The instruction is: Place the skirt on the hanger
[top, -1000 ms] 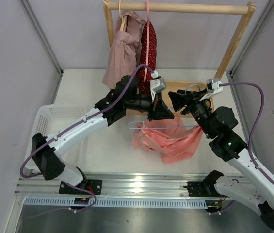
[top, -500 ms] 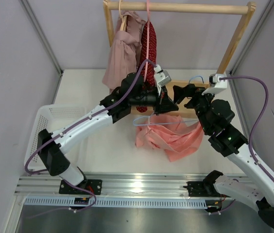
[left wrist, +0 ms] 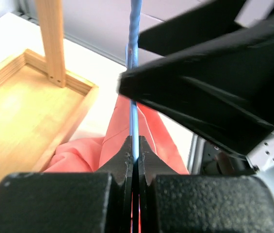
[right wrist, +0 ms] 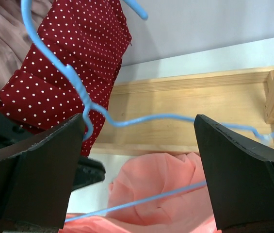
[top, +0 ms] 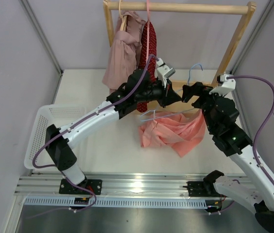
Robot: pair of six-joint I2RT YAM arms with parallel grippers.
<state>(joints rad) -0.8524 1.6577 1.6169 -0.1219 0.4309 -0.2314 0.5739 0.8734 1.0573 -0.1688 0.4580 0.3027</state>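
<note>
A light wooden clothes rack is seen at the far side. The plain salmon-pink cloth skirt is bunched beneath the thin light-blue wire hanger, in front of the rack's base. The hanger's wire is pinched by the tightly closed left gripper. The right gripper is spread wide, with nothing held.
</note>
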